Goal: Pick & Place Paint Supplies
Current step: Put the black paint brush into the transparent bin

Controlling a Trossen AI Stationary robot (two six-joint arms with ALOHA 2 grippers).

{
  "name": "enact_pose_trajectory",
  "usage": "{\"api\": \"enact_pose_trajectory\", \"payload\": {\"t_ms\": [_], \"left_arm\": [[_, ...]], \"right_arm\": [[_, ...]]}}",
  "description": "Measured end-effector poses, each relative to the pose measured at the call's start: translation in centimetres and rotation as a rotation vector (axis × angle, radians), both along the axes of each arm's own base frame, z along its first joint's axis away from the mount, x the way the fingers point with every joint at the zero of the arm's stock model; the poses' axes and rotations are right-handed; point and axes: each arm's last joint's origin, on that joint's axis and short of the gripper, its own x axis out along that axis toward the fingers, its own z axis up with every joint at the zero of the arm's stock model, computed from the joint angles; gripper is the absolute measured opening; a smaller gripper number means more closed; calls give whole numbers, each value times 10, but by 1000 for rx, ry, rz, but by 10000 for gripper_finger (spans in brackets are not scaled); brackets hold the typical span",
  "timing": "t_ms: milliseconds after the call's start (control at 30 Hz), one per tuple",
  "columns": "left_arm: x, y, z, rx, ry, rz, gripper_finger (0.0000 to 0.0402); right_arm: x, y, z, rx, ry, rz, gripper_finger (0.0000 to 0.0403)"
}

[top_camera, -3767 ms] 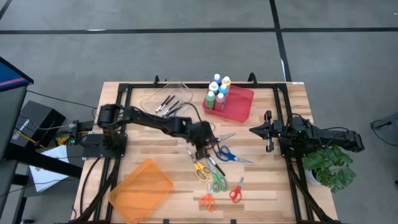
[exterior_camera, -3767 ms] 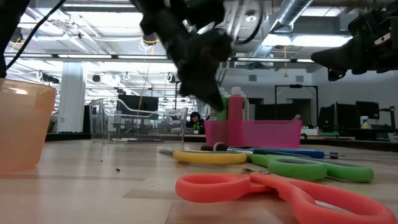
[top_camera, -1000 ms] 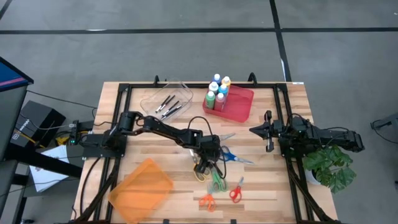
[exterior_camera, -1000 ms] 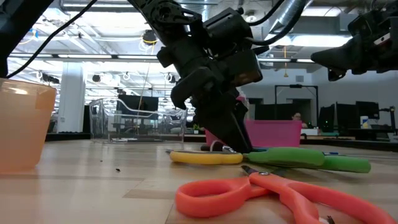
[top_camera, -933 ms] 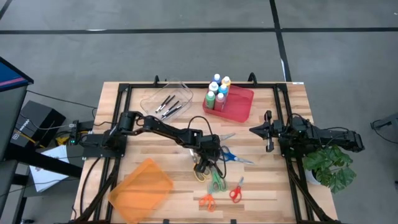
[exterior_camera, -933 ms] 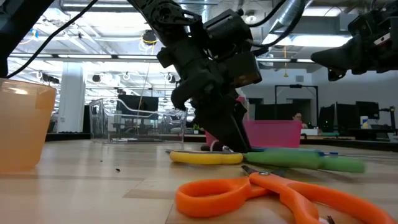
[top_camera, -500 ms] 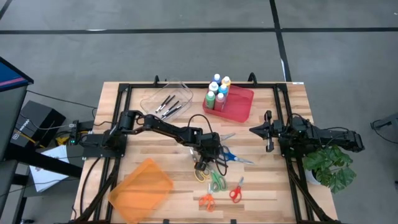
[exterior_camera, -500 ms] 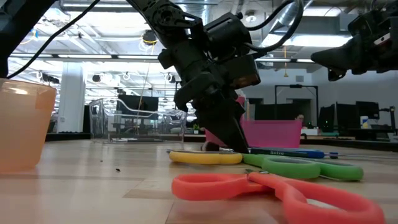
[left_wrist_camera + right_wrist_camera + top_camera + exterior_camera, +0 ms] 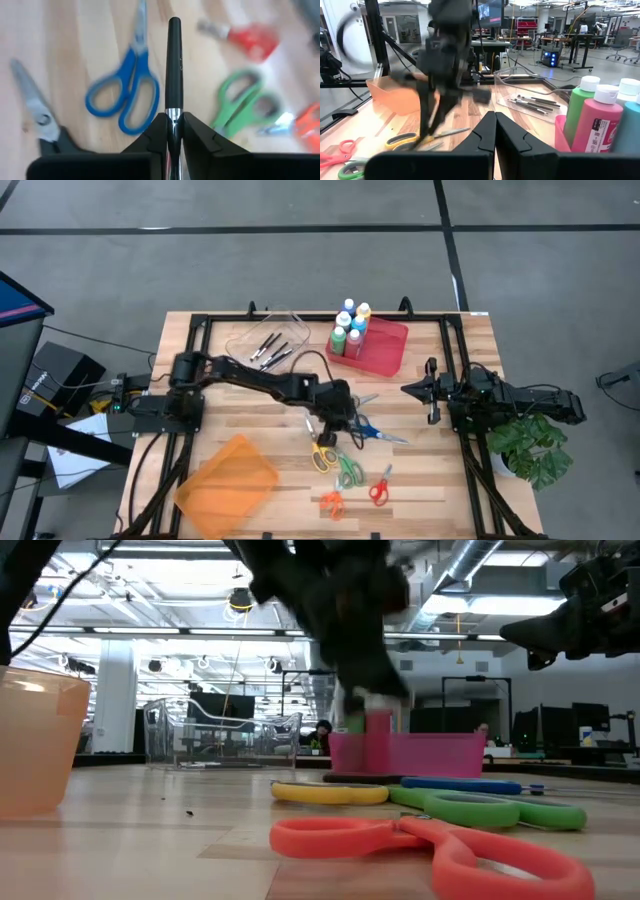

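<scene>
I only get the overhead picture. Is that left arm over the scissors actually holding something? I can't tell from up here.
Observer: Yes. Its wrist camera shows the left gripper shut on a thin black pen-like tool with a silver band.
Visitor: Is it touching the scissors?
Observer: No. The table-level camera shows it hanging above the yellow scissors, which lie flat.
Visitor: And the other arm?
Observer: Its wrist camera shows the right gripper with fingers pressed together, holding nothing.
</scene>
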Motion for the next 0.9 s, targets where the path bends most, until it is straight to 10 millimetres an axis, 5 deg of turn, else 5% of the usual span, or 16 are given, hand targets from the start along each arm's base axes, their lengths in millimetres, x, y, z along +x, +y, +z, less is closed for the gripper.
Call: {"api": "enact_pose_trajectory", "payload": {"t_ms": [167, 467, 633, 900], "left_arm": [[-17, 6, 68, -109, -145, 102, 39], [-76, 16, 188, -260, -480, 224, 38], [-100, 16, 213, -241, -550, 263, 33], [-107, 13, 218, -233, -563, 274, 37]], "right_arm": [[0, 0, 0, 0, 0, 0, 0], [0, 0, 0, 0, 0, 0, 0], [0, 0, 0, 0, 0, 0, 0], [0, 0, 0, 0, 0, 0, 0]]}}
